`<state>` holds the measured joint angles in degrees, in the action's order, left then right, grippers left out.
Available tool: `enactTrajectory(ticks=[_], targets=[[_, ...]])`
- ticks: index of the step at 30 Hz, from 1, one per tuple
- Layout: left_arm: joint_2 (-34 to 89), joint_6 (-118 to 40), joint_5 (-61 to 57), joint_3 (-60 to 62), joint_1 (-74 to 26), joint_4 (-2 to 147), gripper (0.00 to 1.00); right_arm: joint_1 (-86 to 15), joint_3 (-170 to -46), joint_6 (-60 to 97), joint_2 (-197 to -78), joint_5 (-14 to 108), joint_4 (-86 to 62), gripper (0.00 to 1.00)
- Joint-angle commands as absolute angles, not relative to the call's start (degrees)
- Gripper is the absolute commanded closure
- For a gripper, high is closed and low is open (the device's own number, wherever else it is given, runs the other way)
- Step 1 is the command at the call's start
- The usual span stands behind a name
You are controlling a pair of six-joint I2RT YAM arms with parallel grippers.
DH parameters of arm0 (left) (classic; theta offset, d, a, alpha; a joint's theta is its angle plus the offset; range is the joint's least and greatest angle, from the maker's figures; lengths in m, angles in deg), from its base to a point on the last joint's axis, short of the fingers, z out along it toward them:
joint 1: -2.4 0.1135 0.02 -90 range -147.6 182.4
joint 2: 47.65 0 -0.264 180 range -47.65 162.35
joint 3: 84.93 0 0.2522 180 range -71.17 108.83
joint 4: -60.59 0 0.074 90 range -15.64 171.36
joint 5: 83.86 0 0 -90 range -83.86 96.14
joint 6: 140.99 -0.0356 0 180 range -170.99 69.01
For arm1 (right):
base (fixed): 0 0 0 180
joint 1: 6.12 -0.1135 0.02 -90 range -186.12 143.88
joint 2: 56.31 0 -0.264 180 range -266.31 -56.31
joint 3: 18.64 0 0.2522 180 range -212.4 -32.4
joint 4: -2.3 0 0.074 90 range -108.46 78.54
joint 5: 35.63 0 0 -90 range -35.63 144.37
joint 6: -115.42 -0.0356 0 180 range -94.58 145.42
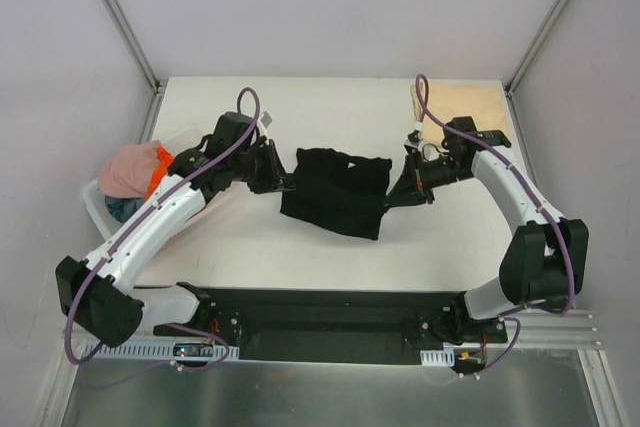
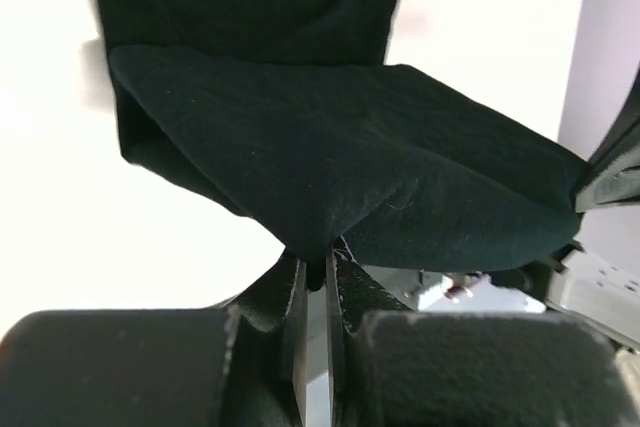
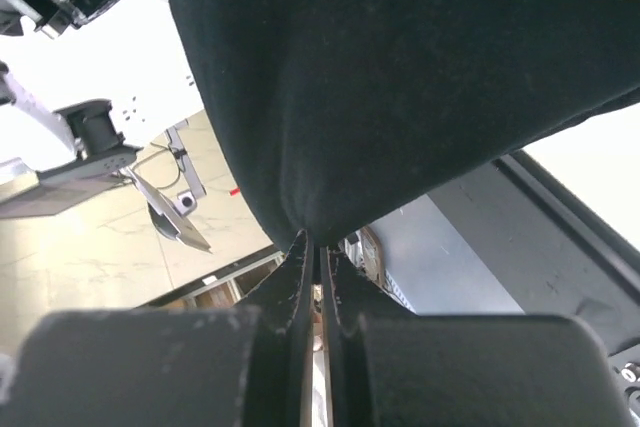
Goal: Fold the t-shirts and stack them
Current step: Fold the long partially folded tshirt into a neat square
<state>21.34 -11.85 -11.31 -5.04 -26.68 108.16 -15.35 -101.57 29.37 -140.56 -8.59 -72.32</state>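
Three t-shirts heaped in the white plastic basket (image 1: 93,209) at the left edge of the table (image 1: 300,247): pink t-shirt (image 1: 128,169) on top, orange t-shirt (image 1: 160,175) tucked against its right side, grey-blue t-shirt (image 1: 125,209) below, showing toward the near side

Outside the basket, flat on the far right corner of the tabletop: tan t-shirt (image 1: 470,107)

Mid-table, slung between the two claws: black t-shirt (image 1: 335,192), bunched and sagging, far edge loose and wavy, near part drooping. Cannot tell whether that lowest fold touches the surface

Left arm (image 1: 150,227): stretched from the near left base diagonally away and rightward, passing over the basket, wrist turned to point right. Left gripper (image 2: 318,267): fingers pressed together, pinching a gathered fold at the left end of the black t-shirt, cloth fanning out above the tips

Right arm (image 1: 520,212): elbow raised at the right side, forearm angled away and leftward, wrist near the tan t-shirt's near left corner but apart from it. Right gripper (image 3: 318,250): fingers likewise squeezed together, nipping a puckered fold at the right end of the black t-shirt, fabric ballooning overhead in the wrist view
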Motion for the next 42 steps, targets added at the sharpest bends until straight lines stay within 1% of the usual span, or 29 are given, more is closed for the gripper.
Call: enactTrajectory(ticks=[1,5,6,8,9,11,16,20,24,26,29,30,31,33,34,35,36,37,38,39,40,42], targets=[[26.68,-16.36,-6.78,-0.25,-25.20,108.81,1.00,-14.38,-104.56,27.89,-144.46,-9.70,-69.47,0.99],[31.70,-17.41,-5.64,4.49,-23.27,107.85,1.00,-12.80,-106.58,25.60,-148.06,-8.66,-66.31,0.99],[32.58,-17.42,-5.38,5.12,-22.91,107.41,1.00,-12.80,-107.37,25.60,-149.37,-3.95,-65.78,0.99],[35.48,-17.42,-4.59,6.52,-22.21,106.79,1.00,-12.53,-109.04,23.59,-150.87,-0.31,-64.64,0.99],[36.45,-17.24,-4.41,6.96,-21.95,106.09,1.00,-12.10,-109.04,22.10,-151.58,-0.65,-60.45,0.99],[39.52,-17.50,-6.42,8.54,-20.89,105.21,1.00,-11.92,-109.65,18.75,-153.42,-0.74,-56.91,0.99],[47.60,-18.38,-6.43,13.55,-19.57,103.71,1.00,-11.13,-115.10,18.48,-158.96,3.91,-56.72,0.99],[53.41,-18.82,-6.34,19.78,-18.43,103.27,1.00,-10.16,-118.97,18.83,-162.82,7.17,-56.28,0.99],[60.00,-19.61,-8.18,25.50,-17.90,103.27,1.00,-9.63,-123.27,17.60,-168.00,12.87,-53.57,0.99],[64.31,-19.96,-8.54,28.83,-17.81,103.27,1.00,-9.54,-125.39,16.38,-170.64,12.89,-51.89,0.99],[70.02,-19.96,-3.72,32.70,-17.81,103.18,1.00,-9.63,-128.98,15.23,-176.09,14.72,-49.70,0.99],[71.69,-20.05,-3.01,34.02,-17.64,103.01,1.00,-9.63,-130.39,15.14,-177.67,16.47,-48.64,0.97],[75.27,-20.40,-3.09,35.69,-17.55,103.01,1.00,-9.54,-131.62,15.05,-180.30,17.19,-48.37,0.90],[79.15,-21.19,-4.14,42.01,-17.46,102.92,1.00,-9.63,-135.84,14.79,-182.60,19.11,-47.06,0.89],[82.39,-21.72,-6.49,44.47,-17.46,102.92,0.94,-9.54,-137.24,14.62,-184.18,19.56,-46.96,0.80],[83.82,-21.90,-6.95,48.67,-17.46,102.92,0.90,-9.63,-139.00,14.70,-184.63,19.57,-47.05,0.75],[84.79,-22.07,-7.74,50.28,-17.38,102.92,0.82,-9.81,-141.45,14.70,-184.72,19.39,-47.23,0.72],[85.67,-22.07,-8.01,51.52,-17.37,102.92,0.66,-9.72,-142.61,14.79,-184.72,19.30,-47.31,0.70],[85.68,-22.25,-7.40,52.92,-17.37,102.92,0.56,-9.81,-143.49,15.49,-184.11,19.13,-47.66,0.69],[85.50,-22.42,-7.14,53.37,-17.37,102.83,0.50,-9.72,-144.72,15.75,-183.50,18.87,-48.36,0.68],[84.46,-22.69,-7.05,53.46,-17.29,102.92,0.38,-9.81,-145.08,16.19,-182.88,18.78,-48.89,0.63],[82.79,-23.21,-7.22,52.50,-17.29,102.92,0.27,-9.89,-144.47,17.77,-180.25,18.69,-50.21,0.58]])
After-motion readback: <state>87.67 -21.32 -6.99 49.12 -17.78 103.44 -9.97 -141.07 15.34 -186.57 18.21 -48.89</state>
